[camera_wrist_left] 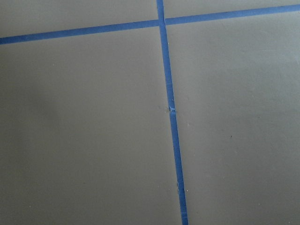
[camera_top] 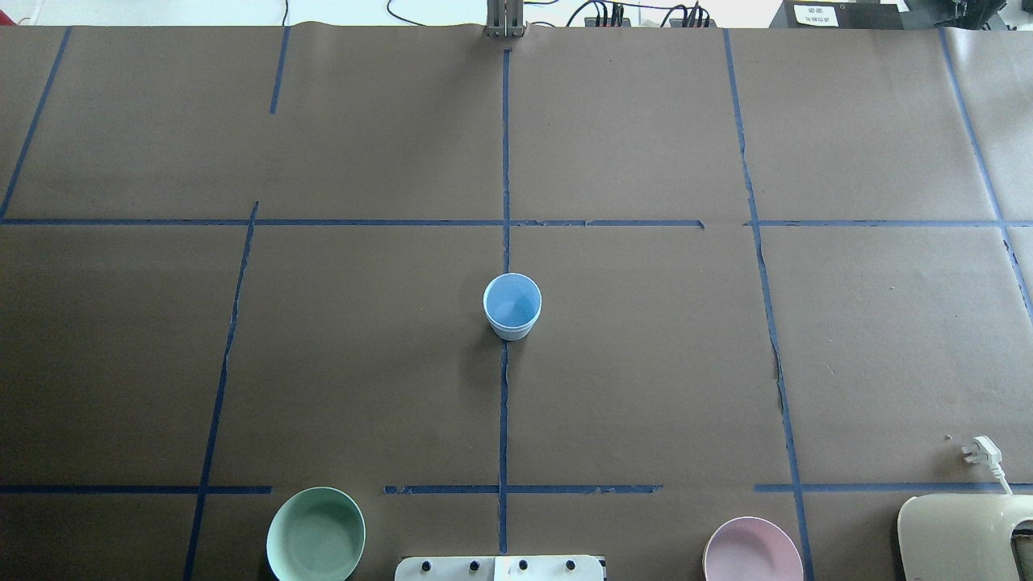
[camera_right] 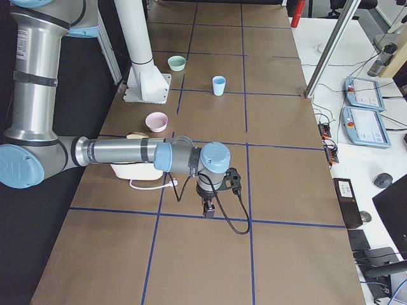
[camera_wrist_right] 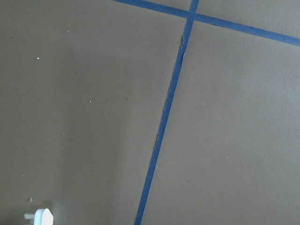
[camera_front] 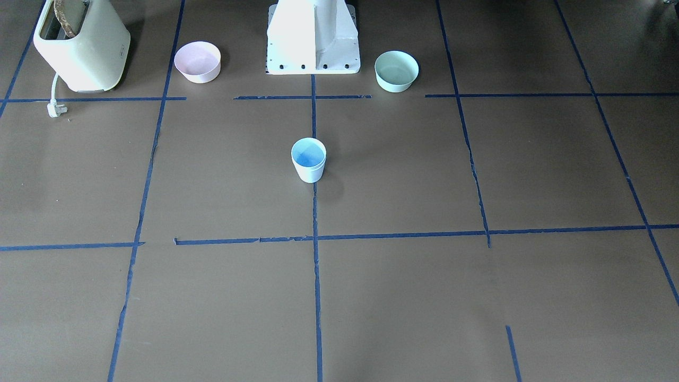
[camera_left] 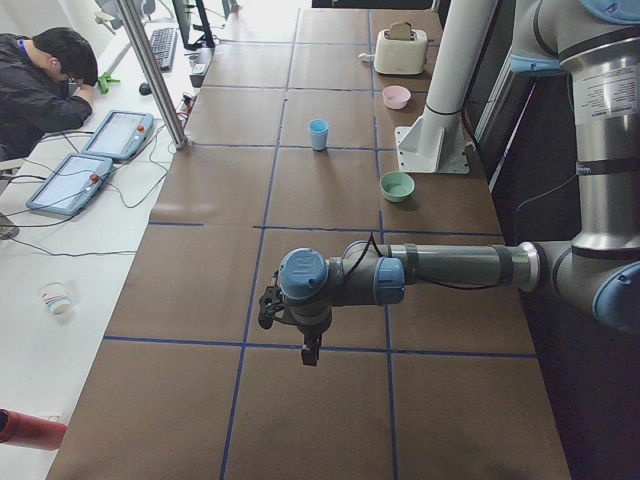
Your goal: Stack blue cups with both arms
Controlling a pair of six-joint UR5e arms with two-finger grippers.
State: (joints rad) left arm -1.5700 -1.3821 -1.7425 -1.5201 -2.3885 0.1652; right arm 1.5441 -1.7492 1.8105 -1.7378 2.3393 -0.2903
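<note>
Saw blue cup (camera_front: 308,170) upright in the middle of the desk (camera_front: 424,297), on the centre tape line (camera_front: 317,297). Found left fingers (camera_left: 311,350) and right fingers (camera_right: 207,208) pointing down over the left and right ends, well apart from it; could not tell whether open or closed.

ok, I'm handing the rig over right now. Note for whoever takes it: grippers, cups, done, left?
Left gripper: over bare table towards the robot's left end, far from the cup, nothing seen in it; open or shut cannot be told.
Right gripper: same, towards the right end.
Cups: only one blue cup shows, upright on the centre tape line. Whether a second is nested inside it cannot be told.
Done: possibly the stack.
Left: check that cup; if it is single, find the second.
</note>
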